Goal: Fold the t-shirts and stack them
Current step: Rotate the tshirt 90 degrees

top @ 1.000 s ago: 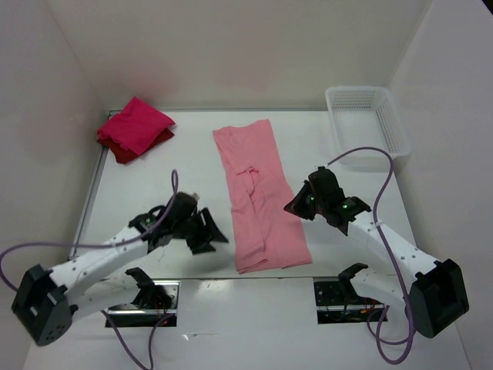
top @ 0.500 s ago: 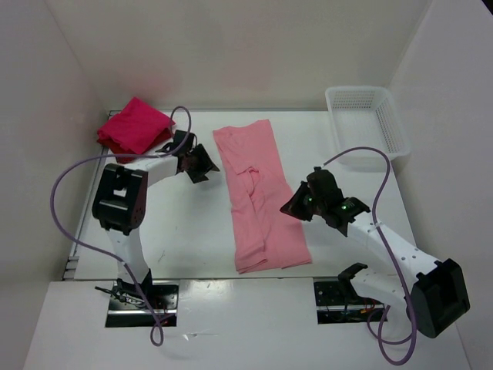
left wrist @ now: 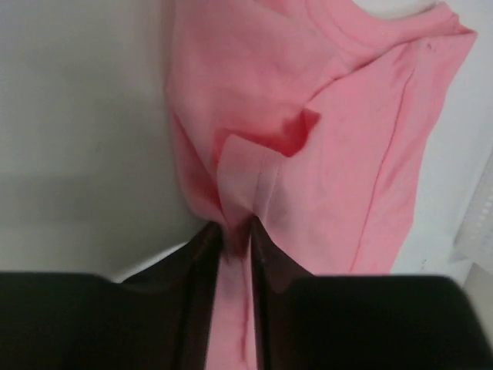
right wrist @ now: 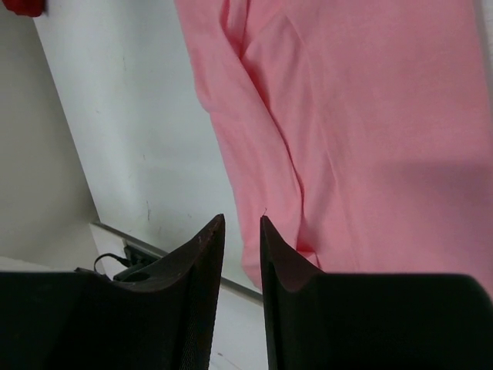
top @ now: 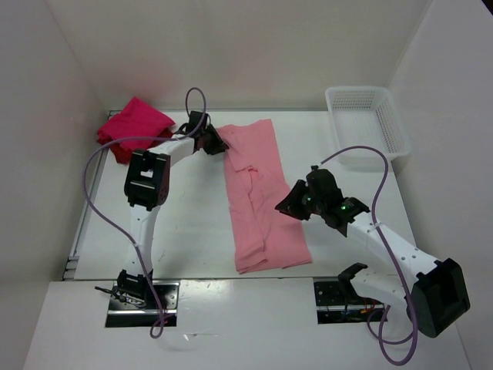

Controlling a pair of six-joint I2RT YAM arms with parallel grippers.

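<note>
The salmon pink t-shirt [top: 258, 196] lies folded into a long strip down the middle of the table. My left gripper [top: 218, 143] is at its far left corner, shut on a pinch of the pink cloth [left wrist: 246, 173] that bunches up between the jaws [left wrist: 235, 230]. My right gripper [top: 283, 206] hovers over the strip's right edge, open, with nothing between its fingers [right wrist: 241, 222]; below it the pink cloth [right wrist: 370, 139] lies flat. The bright crimson t-shirt [top: 137, 123] sits folded on the dark red t-shirt [top: 123, 153] at the far left.
A white perforated basket [top: 366, 116] stands at the far right corner. White walls close in the table on the left, back and right. Purple cables loop off both arms.
My left arm swung from the near left out to the pink shirt's far left corner and closed on the cloth. My right gripper opened from shut and shifted slightly left.
</note>
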